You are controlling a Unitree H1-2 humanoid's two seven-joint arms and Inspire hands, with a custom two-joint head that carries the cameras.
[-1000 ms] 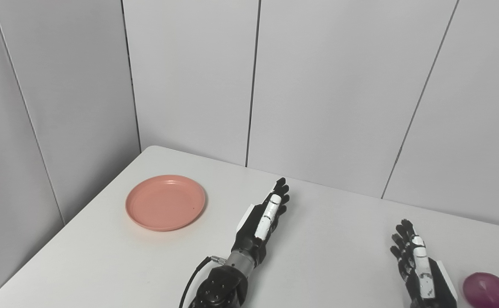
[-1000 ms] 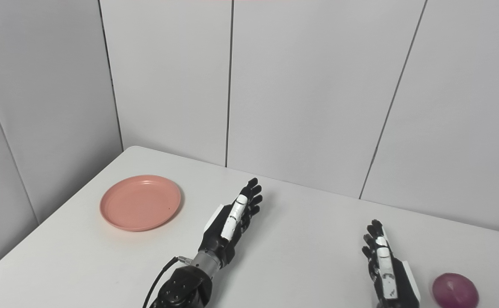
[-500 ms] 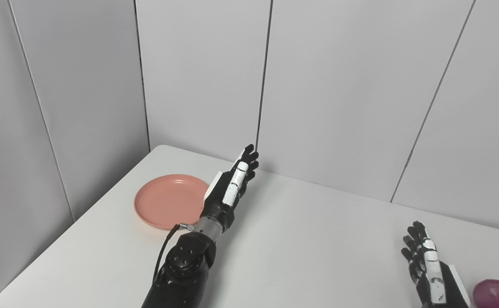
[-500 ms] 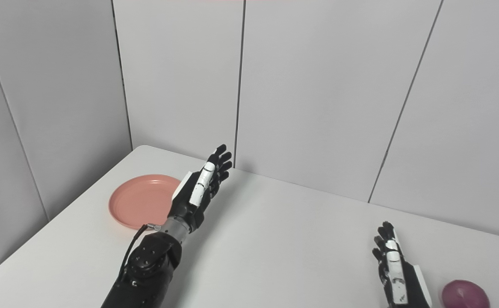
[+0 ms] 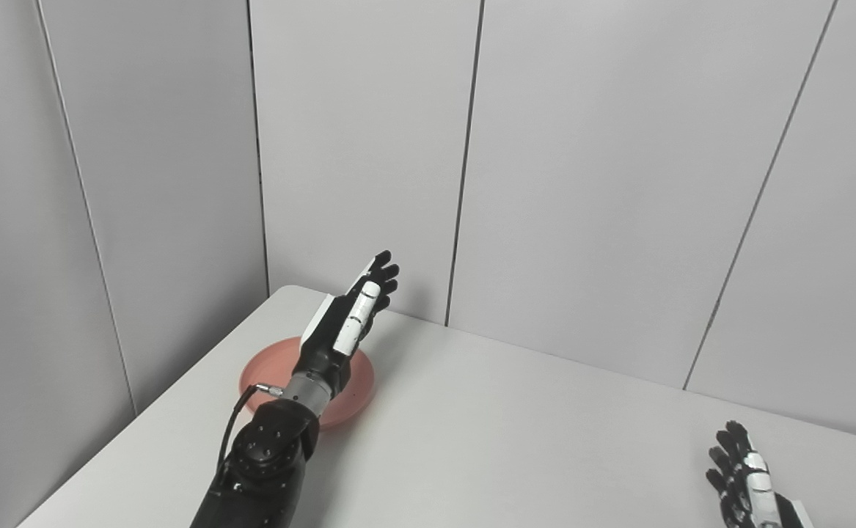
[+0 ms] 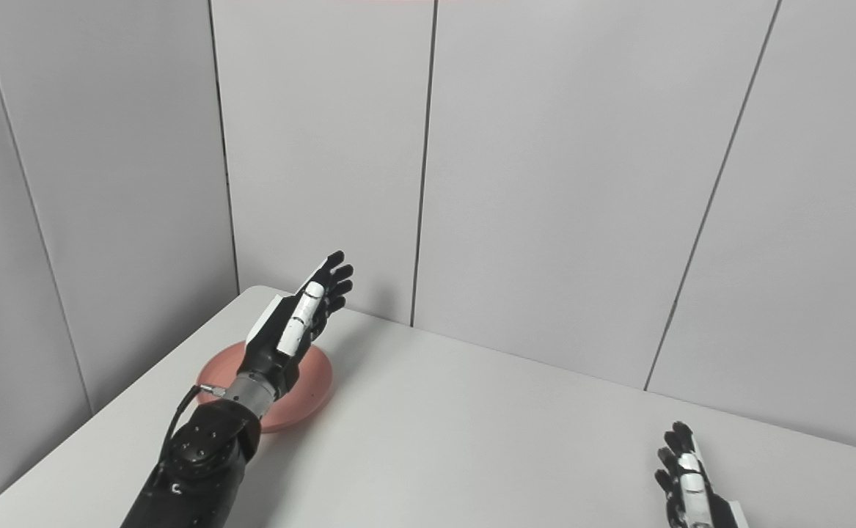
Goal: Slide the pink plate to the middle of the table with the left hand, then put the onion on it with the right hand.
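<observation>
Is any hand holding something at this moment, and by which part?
Nothing is held. The left hand is open above the pink plate; the right hand rests open on the table.

The round, shallow pink plastic plate [image 5: 360, 375] lies flat near the table's far left corner. Part of it is hidden.

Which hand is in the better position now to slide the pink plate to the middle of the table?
Left. The left hand is open over the pink plate; the right hand waits far away at the table's other side.
</observation>
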